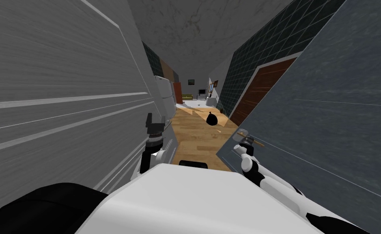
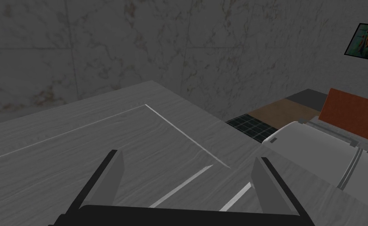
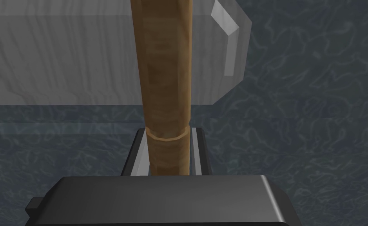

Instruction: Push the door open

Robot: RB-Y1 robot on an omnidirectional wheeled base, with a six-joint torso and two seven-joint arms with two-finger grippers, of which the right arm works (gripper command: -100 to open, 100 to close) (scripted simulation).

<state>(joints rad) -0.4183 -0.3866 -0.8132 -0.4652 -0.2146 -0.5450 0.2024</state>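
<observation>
Nothing legible from here: I can't read any text, label, brand, number or sign on any surface. The framed picture (image 2: 364, 40) on the wall gives me only blurred colours, with no lettering I can make out.
</observation>
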